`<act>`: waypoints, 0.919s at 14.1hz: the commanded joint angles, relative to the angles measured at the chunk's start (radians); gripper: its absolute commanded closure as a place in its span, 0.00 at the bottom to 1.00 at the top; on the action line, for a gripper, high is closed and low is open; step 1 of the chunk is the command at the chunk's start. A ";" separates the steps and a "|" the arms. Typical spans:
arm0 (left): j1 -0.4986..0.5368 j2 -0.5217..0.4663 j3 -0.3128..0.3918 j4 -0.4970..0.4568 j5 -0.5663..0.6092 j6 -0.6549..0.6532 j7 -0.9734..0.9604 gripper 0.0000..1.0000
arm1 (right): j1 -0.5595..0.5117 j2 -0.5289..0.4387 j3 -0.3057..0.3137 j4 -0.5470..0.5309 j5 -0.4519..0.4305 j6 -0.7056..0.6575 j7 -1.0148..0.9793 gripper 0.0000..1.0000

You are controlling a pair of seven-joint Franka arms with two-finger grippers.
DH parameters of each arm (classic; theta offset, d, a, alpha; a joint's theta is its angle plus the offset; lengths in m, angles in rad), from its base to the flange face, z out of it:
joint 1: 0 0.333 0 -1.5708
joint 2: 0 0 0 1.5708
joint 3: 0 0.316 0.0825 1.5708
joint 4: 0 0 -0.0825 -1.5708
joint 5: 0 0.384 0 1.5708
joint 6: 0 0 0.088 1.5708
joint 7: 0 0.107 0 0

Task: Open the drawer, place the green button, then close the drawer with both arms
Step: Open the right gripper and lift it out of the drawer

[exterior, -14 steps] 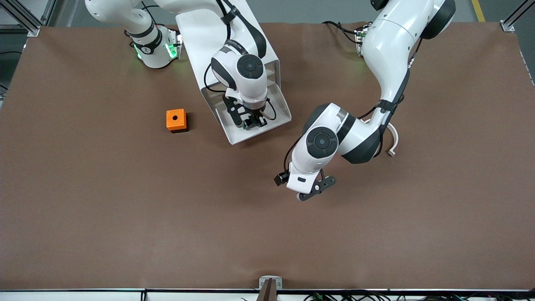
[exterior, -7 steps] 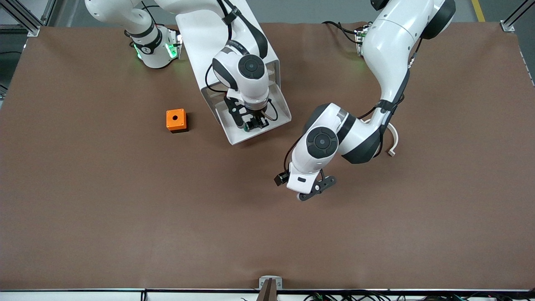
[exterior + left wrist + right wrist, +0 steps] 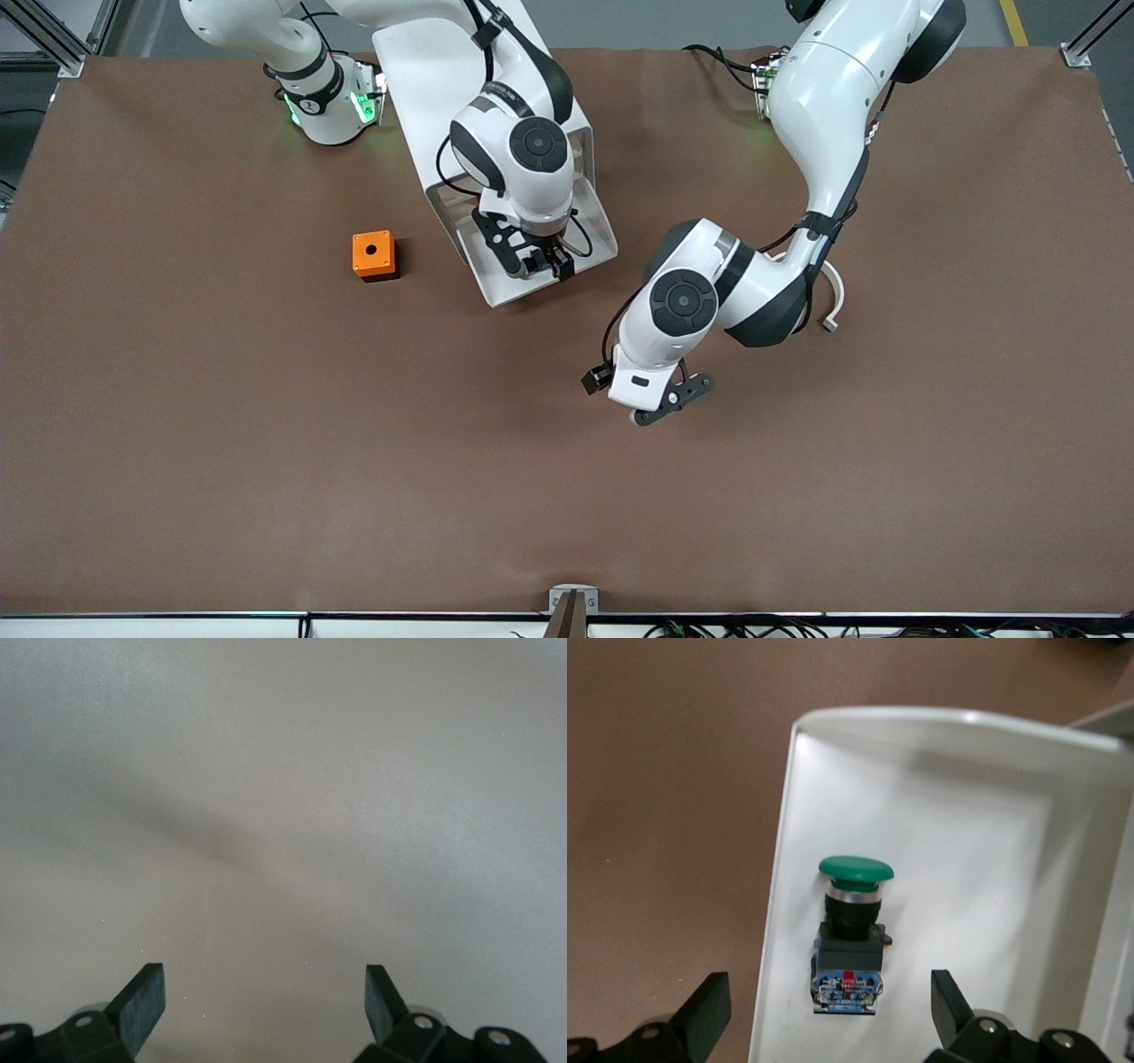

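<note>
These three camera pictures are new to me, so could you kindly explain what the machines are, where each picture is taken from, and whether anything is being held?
Two white jointed robot arms work at a brown table. One picture looks down from a high camera facing them; the other two come from cameras on each arm's wrist. The right gripper hangs open over the pulled-out white plastic drawer of a white cabinet. The small green-capped push button lies in the drawer, unheld. The left gripper waits open over bare table. An orange cube with a round hole sits toward the right arm's end.
</note>
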 commanded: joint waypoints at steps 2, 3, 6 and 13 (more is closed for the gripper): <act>0.002 -0.020 -0.003 -0.020 0.027 0.002 0.005 0.01 | -0.088 -0.002 0.006 0.082 0.007 -0.156 -0.181 0.00; 0.002 -0.020 -0.003 -0.020 0.027 0.002 0.004 0.01 | -0.111 -0.011 0.006 0.089 0.007 -0.191 -0.250 0.00; -0.004 -0.020 -0.003 -0.031 0.028 0.002 0.013 0.01 | -0.191 -0.066 0.003 0.116 0.007 -0.305 -0.441 0.00; -0.104 -0.012 0.003 -0.071 0.030 0.003 -0.001 0.01 | -0.400 -0.178 0.001 0.141 0.005 -0.454 -0.886 0.00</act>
